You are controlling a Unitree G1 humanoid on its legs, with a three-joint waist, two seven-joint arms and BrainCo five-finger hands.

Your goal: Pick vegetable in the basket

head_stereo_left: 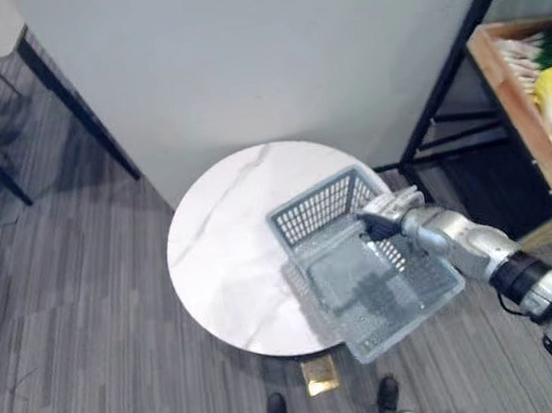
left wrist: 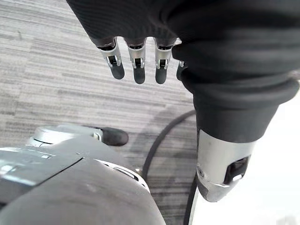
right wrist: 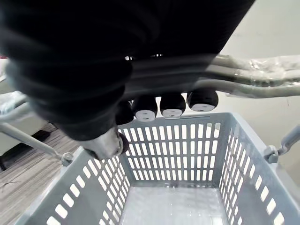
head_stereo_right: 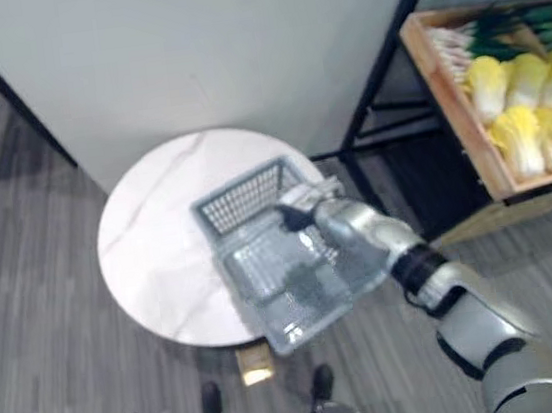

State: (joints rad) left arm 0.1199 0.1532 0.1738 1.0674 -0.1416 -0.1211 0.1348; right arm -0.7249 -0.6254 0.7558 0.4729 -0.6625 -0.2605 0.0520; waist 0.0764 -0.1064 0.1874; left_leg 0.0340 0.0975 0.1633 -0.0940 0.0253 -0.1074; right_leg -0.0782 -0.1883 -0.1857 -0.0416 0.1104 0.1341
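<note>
While basket [head_stereo_right: 240, 203] in hand [head_stereo_right: 302, 213], crated cabbages [head_stereo_right: 517, 137].

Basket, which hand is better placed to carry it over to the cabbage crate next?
Right. The right hand is curled round the basket handle, and the wooden crate of napa cabbages stands on that side. The left hand hangs open near the floor, away from the round table.

Your R hand [head_stereo_left: 389, 215], curled round the handle [right wrist: 262, 79], has the basket [head_stereo_left: 321, 204] hanging under it, partly over the table [head_stereo_left: 221, 253]: no room below. Ahead of it the wall [head_stereo_left: 268, 56] blocks. To its right a black shelf post [head_stereo_left: 449, 69] stands before the veg crate [head_stereo_left: 519, 116]; room beyond the post looks open, prob.
</note>
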